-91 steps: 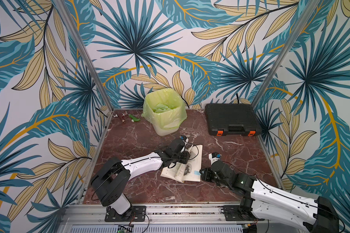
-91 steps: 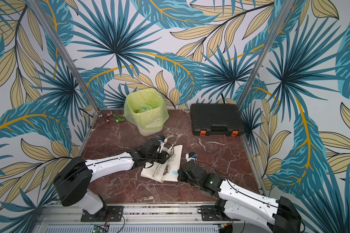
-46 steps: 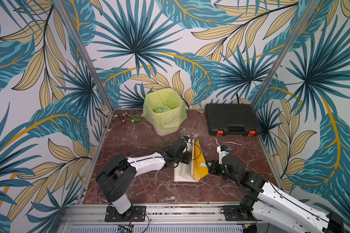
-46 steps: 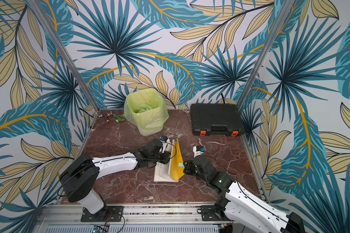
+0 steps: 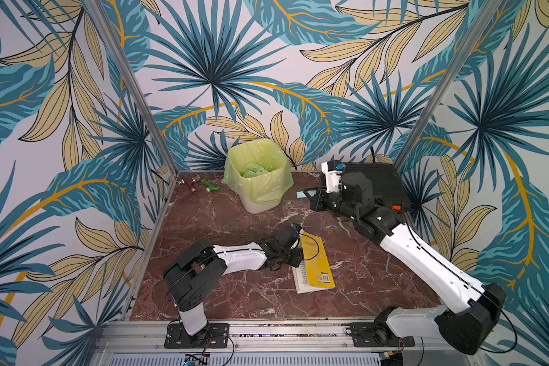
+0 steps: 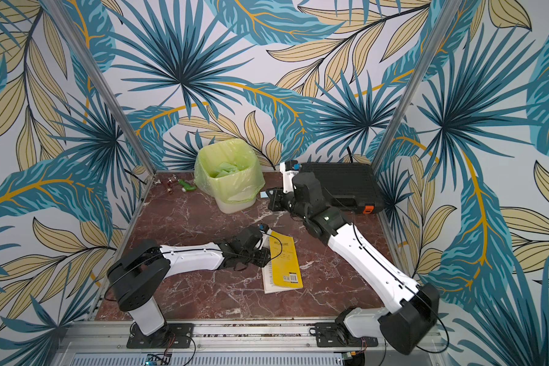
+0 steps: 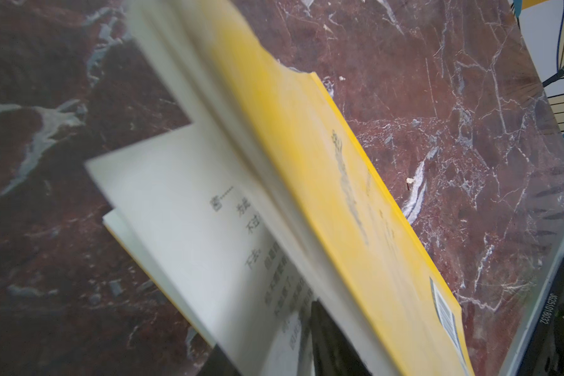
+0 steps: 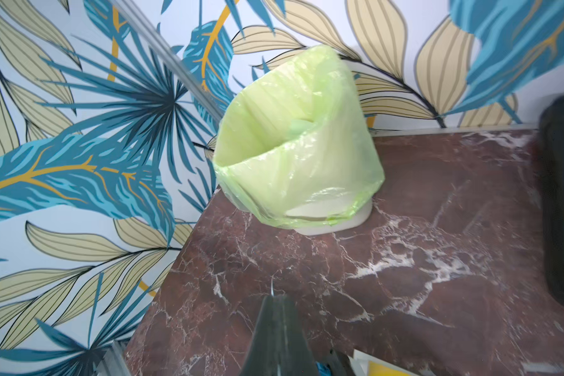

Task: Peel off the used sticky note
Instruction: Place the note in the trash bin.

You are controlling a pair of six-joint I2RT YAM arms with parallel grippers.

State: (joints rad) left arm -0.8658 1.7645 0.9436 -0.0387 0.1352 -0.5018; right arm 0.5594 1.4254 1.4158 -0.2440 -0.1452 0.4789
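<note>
A small light-blue sticky note [image 5: 303,193] [image 6: 264,194] hangs in the air beside the bin, pinched in my right gripper [image 5: 315,197] [image 6: 274,197], which is shut on it. In the right wrist view only a thin edge of the note [image 8: 272,289] pokes past the shut gripper [image 8: 275,301]. The yellow book [image 5: 315,263] [image 6: 285,263] lies at mid table, back cover up. My left gripper [image 5: 296,257] [image 7: 267,328] grips its left edge, part open around a wad of white pages [image 7: 189,201], with one finger [image 7: 324,328] between the leaves.
A white bin lined with a green bag [image 5: 256,177] [image 8: 293,146] stands at the back, left of the right gripper. A black case [image 5: 382,183] sits at the back right. Small fittings [image 5: 200,185] lie in the back left corner.
The right arm has pulled the blue note off the open page and swung back and up toward the bin. The book's cover rose with it, then fell shut. The left gripper stayed on the book.
</note>
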